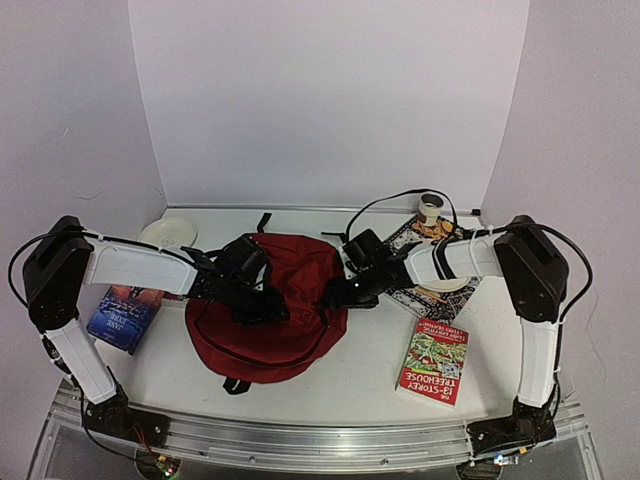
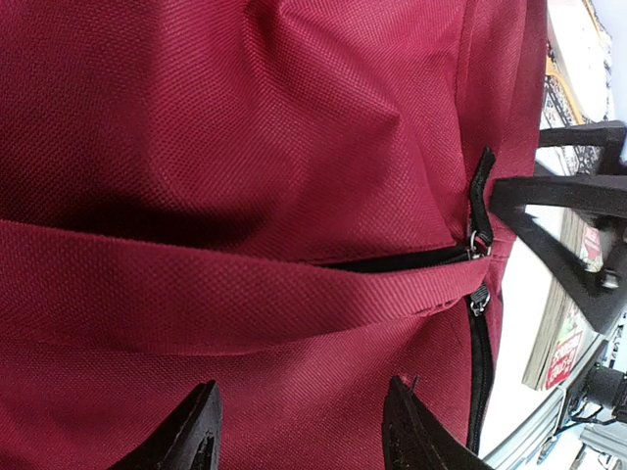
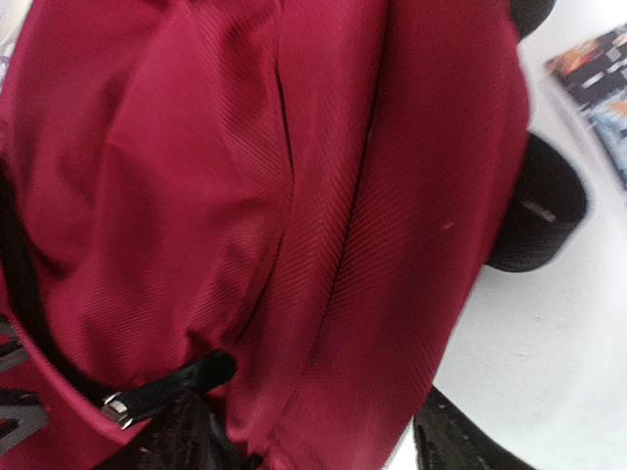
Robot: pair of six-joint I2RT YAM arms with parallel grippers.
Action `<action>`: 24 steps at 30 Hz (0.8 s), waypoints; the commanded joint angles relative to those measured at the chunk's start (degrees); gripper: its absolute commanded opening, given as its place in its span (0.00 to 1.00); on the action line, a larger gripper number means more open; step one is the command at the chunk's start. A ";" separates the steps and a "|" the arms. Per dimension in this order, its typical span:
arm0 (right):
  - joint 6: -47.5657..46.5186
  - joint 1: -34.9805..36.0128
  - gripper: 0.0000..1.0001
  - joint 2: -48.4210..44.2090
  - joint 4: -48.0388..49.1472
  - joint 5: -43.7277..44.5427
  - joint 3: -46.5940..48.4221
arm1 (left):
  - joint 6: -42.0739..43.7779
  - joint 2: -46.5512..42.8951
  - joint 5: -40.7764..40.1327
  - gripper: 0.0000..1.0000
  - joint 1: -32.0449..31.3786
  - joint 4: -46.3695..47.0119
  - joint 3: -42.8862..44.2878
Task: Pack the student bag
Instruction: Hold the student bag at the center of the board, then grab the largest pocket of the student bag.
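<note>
The student bag, dark red with black straps, lies flat in the middle of the table. My left gripper hovers over its top. In the left wrist view that gripper is open, with flat red fabric under the spread fingertips and nothing pinched. A partly open black zipper and its pull lie just beyond. My right gripper is at the bag's right edge. Seen from its own wrist, the right gripper is open and straddles the bag's rim, next to a zipper pull.
A red "13-Storey Treehouse" book lies at the front right, and a patterned book sits under the right arm. A blue book is at the left, a white dish at the back left, and a small white cup at the back right.
</note>
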 commanded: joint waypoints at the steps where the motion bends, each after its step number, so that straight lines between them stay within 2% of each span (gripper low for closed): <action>1: 1.69 -0.25 0.63 2.08 2.78 -4.07 -0.06 | 0.81 -0.15 -0.32 0.57 0.07 1.91 -0.40; 4: 2.20 -0.23 0.47 2.17 4.99 -7.55 -0.36 | 0.55 -1.39 0.04 0.57 0.07 2.33 -0.59; 8: 3.38 0.29 0.20 0.08 7.91 -10.10 -1.46 | 0.08 -2.89 0.44 0.57 0.07 2.38 -0.91; 11: 4.49 0.50 0.08 -1.94 8.93 -10.63 -2.15 | -0.66 -3.79 1.48 0.57 0.07 2.38 -0.71; 15: 6.34 1.25 0.01 -4.90 9.97 -9.79 -3.06 | -1.75 -5.10 2.47 0.57 -0.02 2.33 -0.13; 20: 9.67 3.02 0.00 -7.78 10.26 -6.65 -3.07 | -3.41 -6.48 4.19 0.54 -0.19 2.37 1.10; 24: 10.97 4.79 0.00 -9.01 10.20 -3.45 -2.47 | -4.33 -6.04 6.20 0.45 -0.87 2.38 2.77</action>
